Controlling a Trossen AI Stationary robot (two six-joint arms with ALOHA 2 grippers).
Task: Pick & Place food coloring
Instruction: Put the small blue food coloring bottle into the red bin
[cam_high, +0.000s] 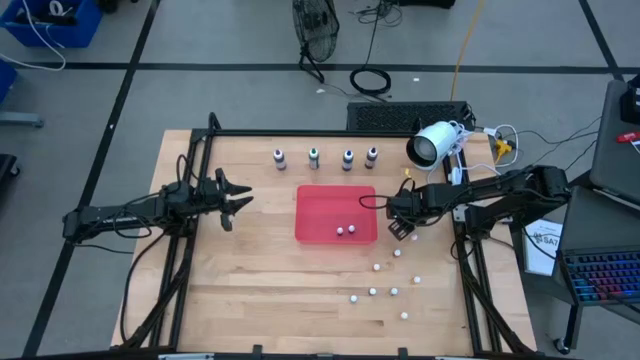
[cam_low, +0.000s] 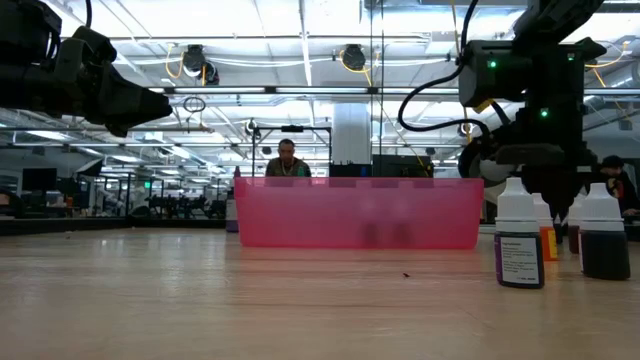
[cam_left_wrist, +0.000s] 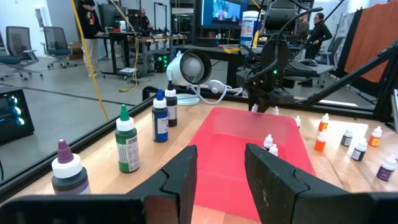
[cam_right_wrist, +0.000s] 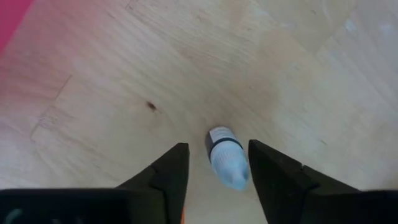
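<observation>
The food coloring shows as small white-capped bottles. Several stand loose on the table's near right, and two stand in the pink tray. Four taller bottles with coloured tops stand in a row at the far edge. My right gripper points straight down just right of the tray. It is open, with one finger on each side of an upright white-capped bottle that stands on the wood. My left gripper waits level at the table's left, open and holding nothing. My right gripper's fingers reach down on either side of the bottle's white cap. A gap shows between the cap and one finger. The other finger stands right against the cap, and I cannot tell whether it touches. The bottle stands on its base.
A white camera with cables sits at the far right corner. The tray's pink wall rises between the arms. Loose bottles crowd the near right; bare wood lies at the near left.
</observation>
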